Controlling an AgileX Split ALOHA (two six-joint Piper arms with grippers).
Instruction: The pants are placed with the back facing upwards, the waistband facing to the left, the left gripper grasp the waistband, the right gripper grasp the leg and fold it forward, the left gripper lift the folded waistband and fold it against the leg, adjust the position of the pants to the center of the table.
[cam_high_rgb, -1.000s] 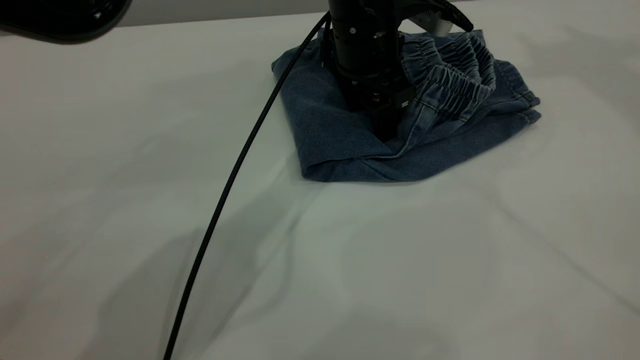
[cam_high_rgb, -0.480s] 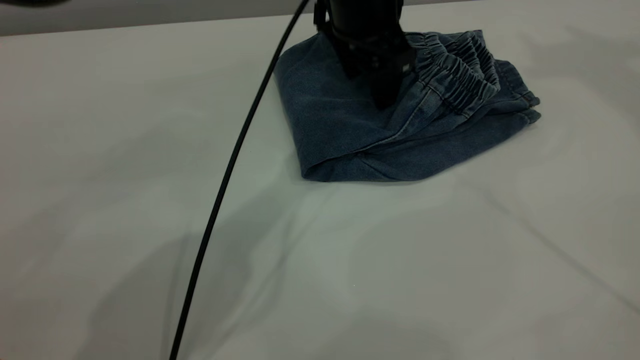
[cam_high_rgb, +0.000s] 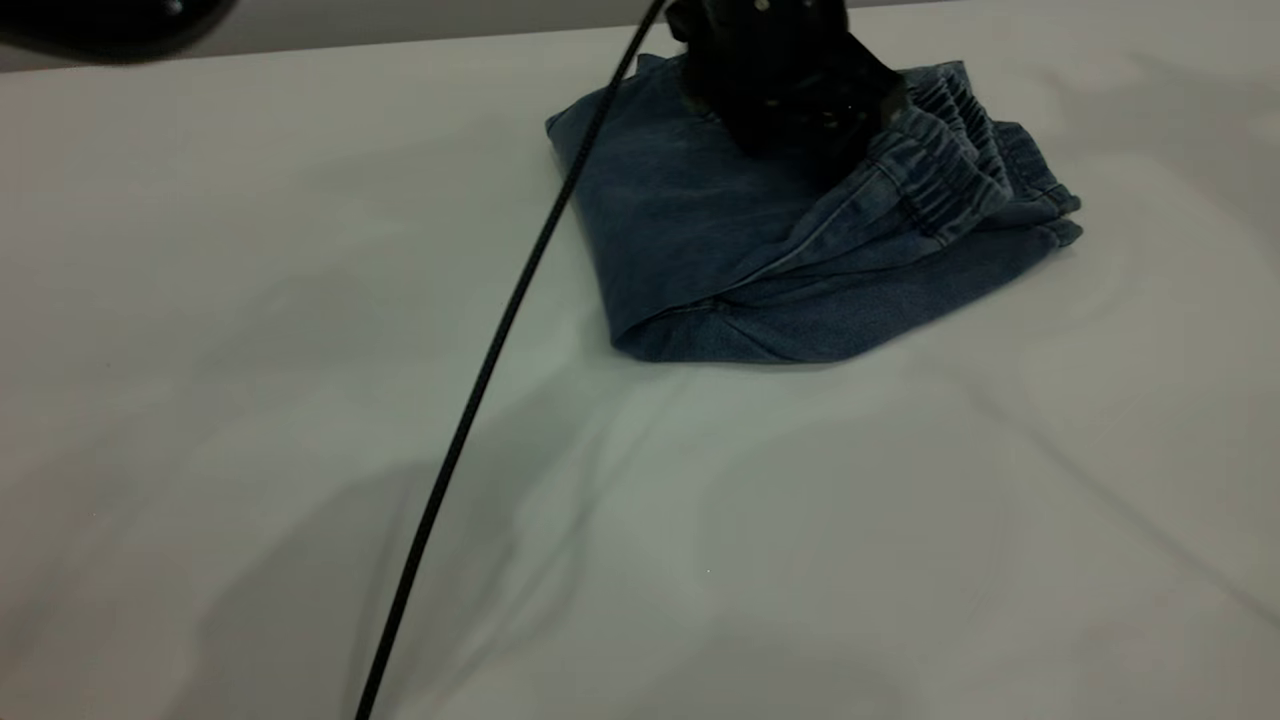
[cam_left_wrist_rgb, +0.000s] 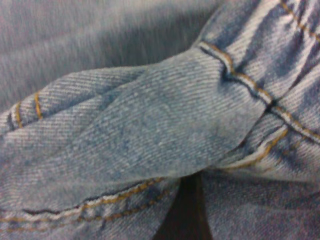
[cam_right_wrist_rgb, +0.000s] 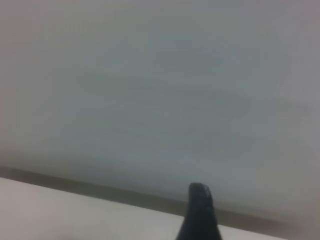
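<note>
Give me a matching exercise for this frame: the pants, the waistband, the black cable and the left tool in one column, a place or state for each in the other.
Column 1:
1. pants
2. waistband
3. black cable
4. left tool

Column 2:
A. ruched band on the folded bundle's right side
B. runs slanting across the table from the near edge
C. low over the top of the denim
D. folded bundle at the table's far side

Pairs: 1-D, 2-A, 3-B, 4-C
</note>
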